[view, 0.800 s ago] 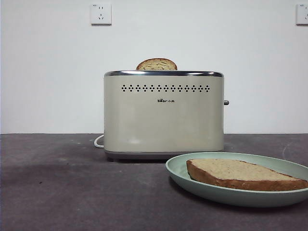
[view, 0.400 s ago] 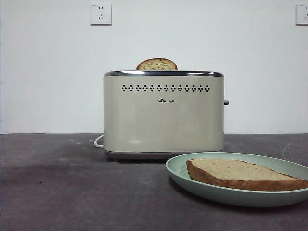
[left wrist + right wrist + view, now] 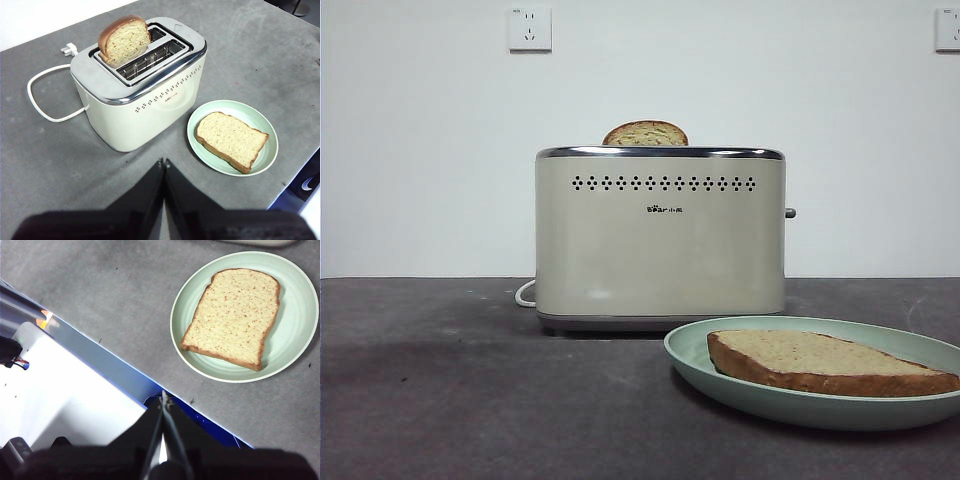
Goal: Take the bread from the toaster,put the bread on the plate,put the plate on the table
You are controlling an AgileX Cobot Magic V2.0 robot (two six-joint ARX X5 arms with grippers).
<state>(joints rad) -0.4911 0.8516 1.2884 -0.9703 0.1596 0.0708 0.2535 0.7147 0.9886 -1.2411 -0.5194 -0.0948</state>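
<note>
mint-green plate [image 3: 232, 137] rests flat on table [image 3: 45, 150], bread [image 3: 231, 140] centred; both grippers [image 3: 163, 162] [image 3: 163, 394] closed, empty: keep clear of rim.

the bread [image 3: 234, 315] lies flat inside the plate [image 3: 186, 347], which rests on the table [image 3: 100, 295] near its edge. the right gripper [image 3: 163, 397] hangs over that edge, jaws apparently pressed together, apart from the plate.
</note>
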